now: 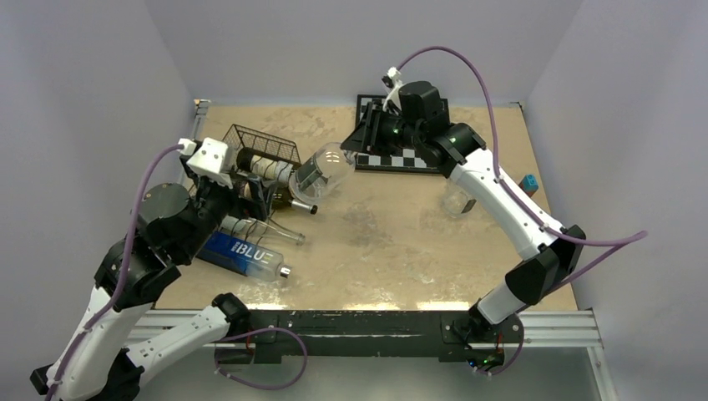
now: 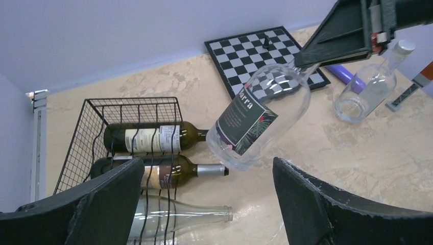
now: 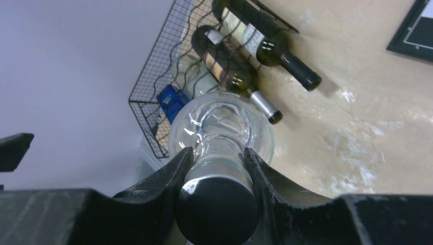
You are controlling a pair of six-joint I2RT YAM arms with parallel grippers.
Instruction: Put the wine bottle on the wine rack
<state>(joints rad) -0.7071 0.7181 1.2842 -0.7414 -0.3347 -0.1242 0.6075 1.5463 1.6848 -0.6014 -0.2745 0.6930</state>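
Observation:
The wine bottle is clear glass with a dark label and a black cap. My right gripper is shut on its neck and holds it tilted in the air, base toward the rack. In the right wrist view my gripper clamps the neck just below the cap. The wine rack is a black wire tray at the back left, with two dark green bottles and a clear one lying in it. The held bottle hangs just past their necks. My left gripper is open and empty, high beside the rack's front.
A black-and-white chessboard lies at the back centre under my right wrist. A small clear bottle stands right of centre. A blue-labelled bottle lies at the front left. A small teal and red block sits by the right edge.

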